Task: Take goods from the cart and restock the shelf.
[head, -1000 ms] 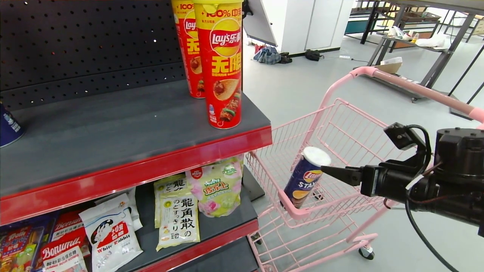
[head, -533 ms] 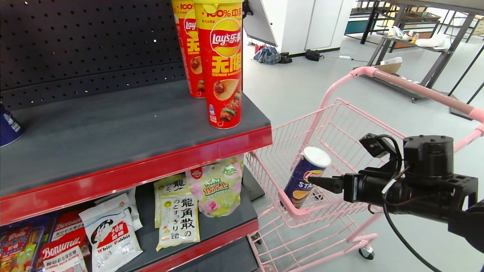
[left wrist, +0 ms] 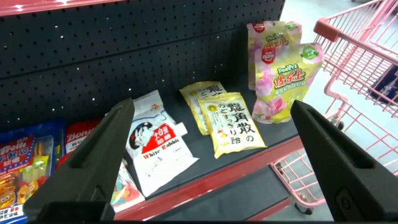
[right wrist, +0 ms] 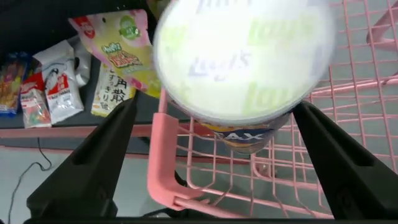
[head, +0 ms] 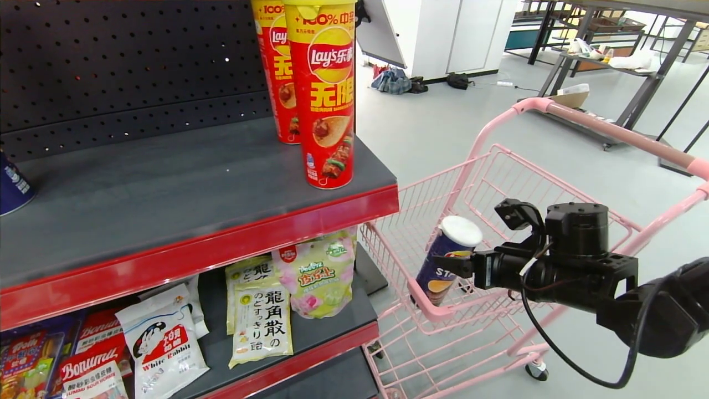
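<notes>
A blue chip can with a white lid is seen tilted inside the pink cart, its base set in the basket corner nearest the shelf. The right gripper is held at the can's upper part with its fingers spread apart. In the right wrist view the lid is found between the two fingers, and no grasp can be made out. From the head view one finger is seen across the can's front. The cart's wire wall and pink rim lie between the can and the shelf.

On the upper board two tall red cans are stood upright at the end nearest the cart, one behind the other, with bare board beside them. On the lower board a green and pink pouch, a yellow pack and a white bag are laid. These are shown closer in the left wrist view, where the left gripper is held before that lower board, fingers wide apart and holding nothing.
</notes>
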You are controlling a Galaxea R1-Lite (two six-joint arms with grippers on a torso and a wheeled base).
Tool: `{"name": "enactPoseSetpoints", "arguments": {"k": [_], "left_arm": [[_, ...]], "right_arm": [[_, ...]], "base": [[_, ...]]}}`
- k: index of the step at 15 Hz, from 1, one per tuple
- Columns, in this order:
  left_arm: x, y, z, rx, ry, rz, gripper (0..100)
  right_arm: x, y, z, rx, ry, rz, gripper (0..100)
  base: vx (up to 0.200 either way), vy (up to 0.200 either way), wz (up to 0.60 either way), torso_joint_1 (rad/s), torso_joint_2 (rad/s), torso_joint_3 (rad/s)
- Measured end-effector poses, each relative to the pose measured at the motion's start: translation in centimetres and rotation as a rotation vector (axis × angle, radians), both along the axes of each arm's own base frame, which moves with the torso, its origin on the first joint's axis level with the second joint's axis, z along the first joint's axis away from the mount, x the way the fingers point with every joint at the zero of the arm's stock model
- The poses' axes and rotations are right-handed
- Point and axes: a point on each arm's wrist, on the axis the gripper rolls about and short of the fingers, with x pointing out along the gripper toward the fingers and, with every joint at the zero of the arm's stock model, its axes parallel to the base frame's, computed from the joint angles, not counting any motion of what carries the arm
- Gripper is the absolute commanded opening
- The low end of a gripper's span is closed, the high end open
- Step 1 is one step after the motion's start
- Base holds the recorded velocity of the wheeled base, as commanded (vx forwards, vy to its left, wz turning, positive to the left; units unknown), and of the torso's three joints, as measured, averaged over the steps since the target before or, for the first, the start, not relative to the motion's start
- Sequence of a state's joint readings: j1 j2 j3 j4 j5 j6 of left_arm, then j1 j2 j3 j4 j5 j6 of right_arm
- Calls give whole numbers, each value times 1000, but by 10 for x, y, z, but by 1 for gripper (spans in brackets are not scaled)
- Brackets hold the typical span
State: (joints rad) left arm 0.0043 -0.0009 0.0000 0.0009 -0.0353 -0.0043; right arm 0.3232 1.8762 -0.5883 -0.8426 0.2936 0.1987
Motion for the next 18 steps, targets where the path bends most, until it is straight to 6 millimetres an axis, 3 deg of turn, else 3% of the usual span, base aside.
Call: {"name": "enactPoseSetpoints", "arguments": {"k": [11,12,18], "left_arm": [[0,0,0,0,-1,0,100],[0,0,0,0,-1,0,100],[0,0,0,2,-1,0,100]], "right_arm": [[49,9,-27,-27,-111,-29,100],[52,10,-31,-32,-105,-33,0],[68,16,-43,-40,-146,-30,0]], "base": [[0,0,0,0,0,0],[0,0,0,0,0,0],[0,0,0,0,0,0]]}}
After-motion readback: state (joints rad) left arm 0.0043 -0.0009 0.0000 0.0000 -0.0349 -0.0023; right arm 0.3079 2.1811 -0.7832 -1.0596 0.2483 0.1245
